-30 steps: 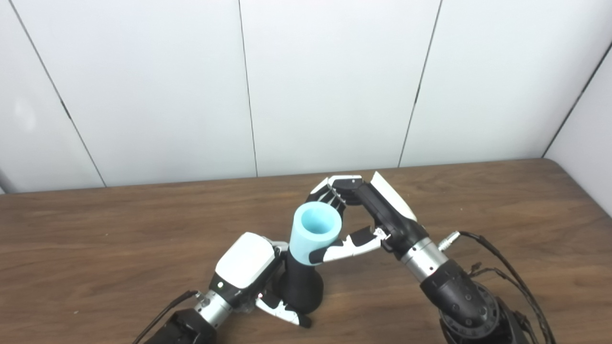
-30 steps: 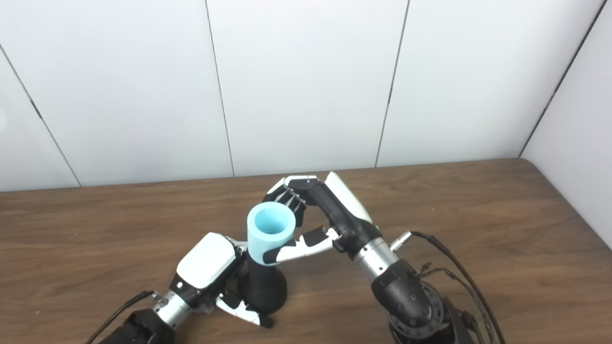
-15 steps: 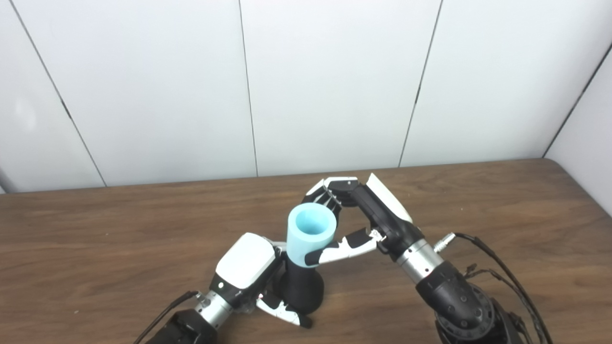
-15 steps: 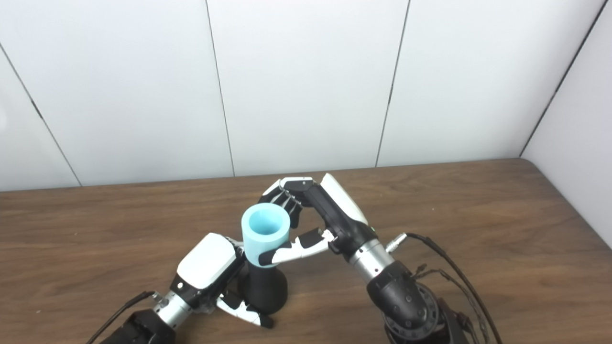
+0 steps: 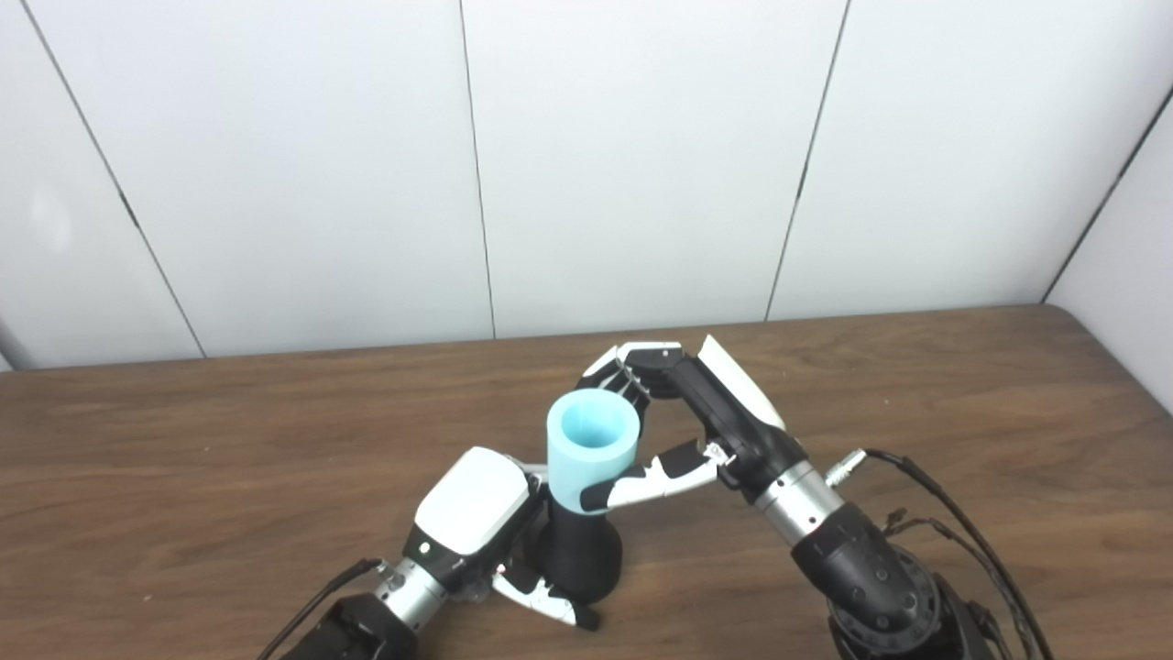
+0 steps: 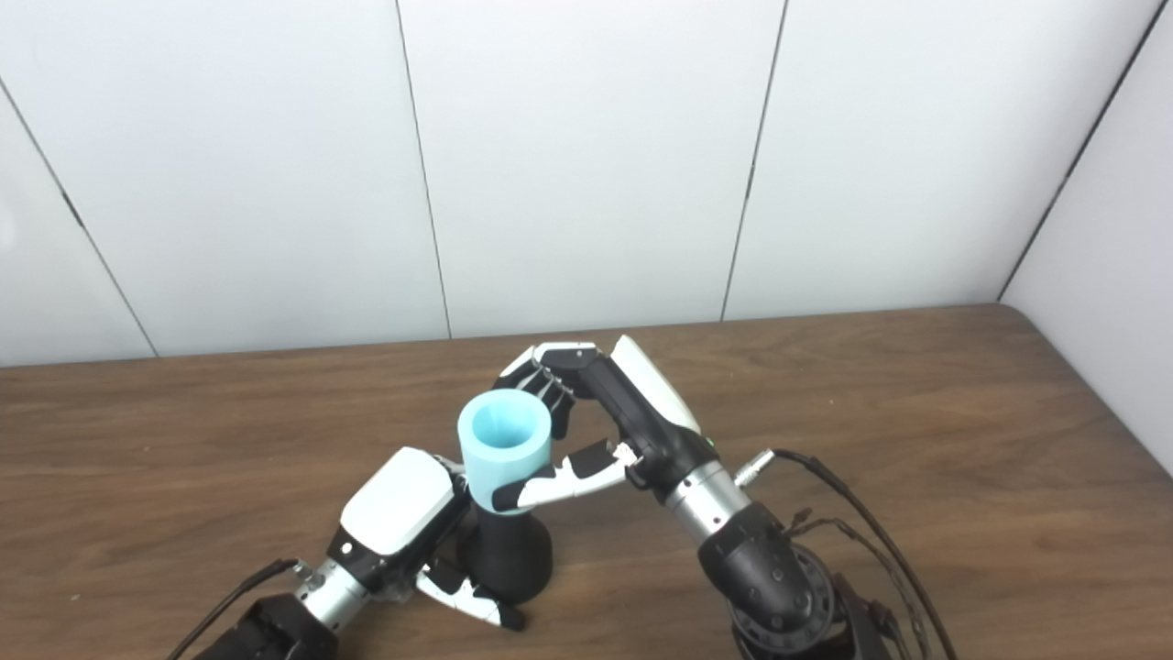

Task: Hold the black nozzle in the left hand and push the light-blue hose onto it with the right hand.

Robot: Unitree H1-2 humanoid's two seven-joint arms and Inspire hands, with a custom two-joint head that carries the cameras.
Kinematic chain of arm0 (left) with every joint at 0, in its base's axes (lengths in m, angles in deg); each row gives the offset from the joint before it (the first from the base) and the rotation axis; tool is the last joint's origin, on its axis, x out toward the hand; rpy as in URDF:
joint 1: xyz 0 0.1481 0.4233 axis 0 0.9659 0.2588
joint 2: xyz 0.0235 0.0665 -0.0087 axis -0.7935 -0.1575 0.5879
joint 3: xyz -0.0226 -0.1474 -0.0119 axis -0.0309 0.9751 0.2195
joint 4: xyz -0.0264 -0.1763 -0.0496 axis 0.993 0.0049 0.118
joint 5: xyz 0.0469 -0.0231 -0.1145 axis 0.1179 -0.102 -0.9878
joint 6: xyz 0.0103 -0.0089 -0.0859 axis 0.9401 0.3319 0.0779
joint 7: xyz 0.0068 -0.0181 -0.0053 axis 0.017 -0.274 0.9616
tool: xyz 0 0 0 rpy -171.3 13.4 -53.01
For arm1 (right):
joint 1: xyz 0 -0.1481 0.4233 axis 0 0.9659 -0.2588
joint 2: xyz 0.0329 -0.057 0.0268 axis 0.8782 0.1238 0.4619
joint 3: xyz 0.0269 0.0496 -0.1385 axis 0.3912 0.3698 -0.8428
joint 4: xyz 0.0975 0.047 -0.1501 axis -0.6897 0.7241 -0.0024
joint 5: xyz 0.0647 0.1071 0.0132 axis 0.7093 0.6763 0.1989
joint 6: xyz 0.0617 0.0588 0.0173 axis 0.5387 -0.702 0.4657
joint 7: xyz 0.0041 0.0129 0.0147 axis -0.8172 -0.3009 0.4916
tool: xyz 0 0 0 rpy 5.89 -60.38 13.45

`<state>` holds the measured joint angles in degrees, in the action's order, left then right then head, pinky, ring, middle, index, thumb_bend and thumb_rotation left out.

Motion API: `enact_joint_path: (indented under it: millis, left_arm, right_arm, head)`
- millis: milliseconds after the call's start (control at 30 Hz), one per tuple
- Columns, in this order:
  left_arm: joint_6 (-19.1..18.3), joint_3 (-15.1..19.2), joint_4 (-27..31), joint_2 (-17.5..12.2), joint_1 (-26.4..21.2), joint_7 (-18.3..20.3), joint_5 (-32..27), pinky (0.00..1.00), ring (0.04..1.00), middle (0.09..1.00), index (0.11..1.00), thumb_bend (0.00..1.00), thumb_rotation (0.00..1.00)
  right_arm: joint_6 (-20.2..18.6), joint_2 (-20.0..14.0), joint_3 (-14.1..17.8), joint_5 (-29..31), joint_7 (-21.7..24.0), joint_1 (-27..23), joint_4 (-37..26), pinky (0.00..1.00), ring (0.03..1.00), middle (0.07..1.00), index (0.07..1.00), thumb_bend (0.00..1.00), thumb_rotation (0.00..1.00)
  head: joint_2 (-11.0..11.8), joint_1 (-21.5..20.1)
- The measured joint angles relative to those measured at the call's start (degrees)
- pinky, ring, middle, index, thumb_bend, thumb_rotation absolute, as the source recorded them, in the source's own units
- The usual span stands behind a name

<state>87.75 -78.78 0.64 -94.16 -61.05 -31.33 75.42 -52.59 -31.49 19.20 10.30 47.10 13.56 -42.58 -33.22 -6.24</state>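
the right hand [image 5: 683,412] is closed around the light-blue hose [image 5: 591,449], fingers behind it and thumb across its front. the hose stands upright on top of the black nozzle [image 5: 579,559]. at about 8 o'clock from the hose, the left hand [image 5: 476,518] grips the nozzle, which rests on the wooden table [image 5: 183,477].

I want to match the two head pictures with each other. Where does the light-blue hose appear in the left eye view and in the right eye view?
Left eye view: the light-blue hose is just left of centre, lower half, on top of the black nozzle.
Right eye view: the light-blue hose sits further left, at the same height.
Shared landmark: the right hand, which is closed around the hose in both views.
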Motion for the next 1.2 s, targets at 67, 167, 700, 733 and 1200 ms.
enact_joint_path:
  millis: [67,167,700,733,1200]
  left_arm:
    - [0.0,0.0,0.0,0.0,0.0,0.0,0.0,0.13,0.188,0.471,0.479,0.53,0.0]
    - [0.0,0.0,0.0,0.0,0.0,0.0,0.0,0.14,0.199,0.471,0.479,0.53,0.0]
    - [0.0,0.0,0.2,0.0,0.1,0.2,0.0,0.14,0.196,0.471,0.479,0.53,0.0]
    - [-0.1,0.0,0.3,0.0,0.2,0.2,0.0,0.14,0.195,0.471,0.479,0.53,0.0]
    - [-0.2,0.0,0.8,0.0,0.3,0.4,0.0,0.14,0.197,0.471,0.479,0.53,0.0]
  right_arm:
    - [0.0,0.0,-0.1,0.0,0.0,0.0,0.0,0.3,0.408,0.463,0.523,0.52,0.0]
    - [-0.2,0.0,-0.2,-0.2,0.0,0.0,0.0,0.3,0.407,0.463,0.523,0.52,0.0]
    - [0.0,-0.1,-0.4,-0.2,0.0,0.1,0.6,0.29,0.4,0.461,0.526,0.52,0.0]
    - [0.0,-0.1,-0.5,-0.2,0.0,0.1,0.6,0.29,0.4,0.461,0.526,0.52,0.0]
    - [0.5,-0.1,-1.4,-0.8,-0.3,1.8,2.3,0.29,0.4,0.47,0.524,0.52,0.0]
  head:
    - [-0.1,0.0]
    - [-0.2,0.0]
    - [-0.4,0.1]
    - [-0.4,0.1]
    - [-0.5,0.1]
